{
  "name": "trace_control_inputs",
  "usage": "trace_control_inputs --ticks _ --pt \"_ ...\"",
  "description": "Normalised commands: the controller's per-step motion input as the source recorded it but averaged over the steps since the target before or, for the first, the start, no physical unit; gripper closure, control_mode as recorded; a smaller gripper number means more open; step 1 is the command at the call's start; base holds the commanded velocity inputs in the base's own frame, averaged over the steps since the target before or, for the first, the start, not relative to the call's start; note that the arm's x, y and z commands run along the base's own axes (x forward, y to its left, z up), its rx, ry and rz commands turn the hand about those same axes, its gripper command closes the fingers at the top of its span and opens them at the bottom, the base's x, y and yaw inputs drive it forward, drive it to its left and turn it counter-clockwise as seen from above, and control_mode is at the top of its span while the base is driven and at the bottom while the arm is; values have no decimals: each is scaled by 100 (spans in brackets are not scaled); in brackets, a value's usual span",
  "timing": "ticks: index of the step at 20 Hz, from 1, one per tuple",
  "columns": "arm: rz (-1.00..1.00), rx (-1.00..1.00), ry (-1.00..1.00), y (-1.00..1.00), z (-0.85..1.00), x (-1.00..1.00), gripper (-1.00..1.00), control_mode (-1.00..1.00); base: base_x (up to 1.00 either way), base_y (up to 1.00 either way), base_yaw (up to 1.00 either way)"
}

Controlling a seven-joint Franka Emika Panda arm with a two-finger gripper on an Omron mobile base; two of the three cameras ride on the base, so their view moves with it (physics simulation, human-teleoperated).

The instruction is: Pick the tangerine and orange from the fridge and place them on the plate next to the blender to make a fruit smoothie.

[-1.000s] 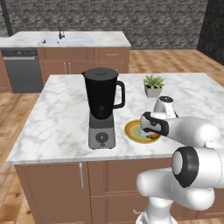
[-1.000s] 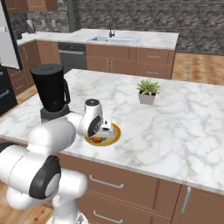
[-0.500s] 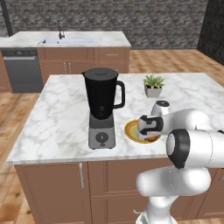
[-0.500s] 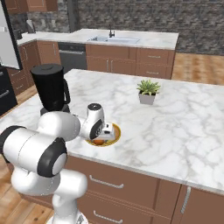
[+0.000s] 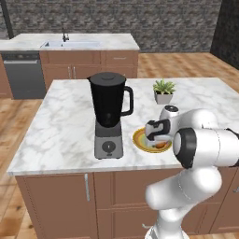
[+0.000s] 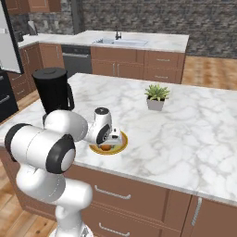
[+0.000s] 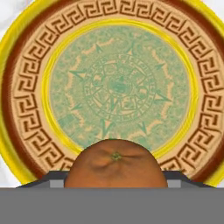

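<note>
while the jaws grip an orange fruit [image 7: 116, 164], it hangs over the plate [image 7: 26, 109].

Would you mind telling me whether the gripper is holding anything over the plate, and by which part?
The gripper holds an orange fruit by its two opposite sides, stem dimple facing the camera, above the plate.

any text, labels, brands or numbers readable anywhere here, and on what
None: no words, brand marks or numbers can be read in any view.
Plate: only ornament, a key-pattern band round the rim and a compass-like design in the green centre, no letters.
Blender: plain black jar and grey base with a knob, no label visible.
</note>
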Motion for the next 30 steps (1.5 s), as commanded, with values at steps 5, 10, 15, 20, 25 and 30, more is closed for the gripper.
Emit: trace_control_inputs --ticks 5,10,15,20,25,30 --pt "3 0 0 0 -23 24 -100 -100 0 0 0" --pt "2 0 -4 0 12 -7 -100 -100 0 0 0" --pt "3 -1 -13 0 68 -45 -100 -100 0 0 0" --pt "1 -2 -18 0 83 -78 -100 -100 0 0 0" --pt "-5 0 -10 9 29 -100 -100 -100 0 0 0" --pt "-15 0 0 43 13 -85 -100 -100 0 0 0"
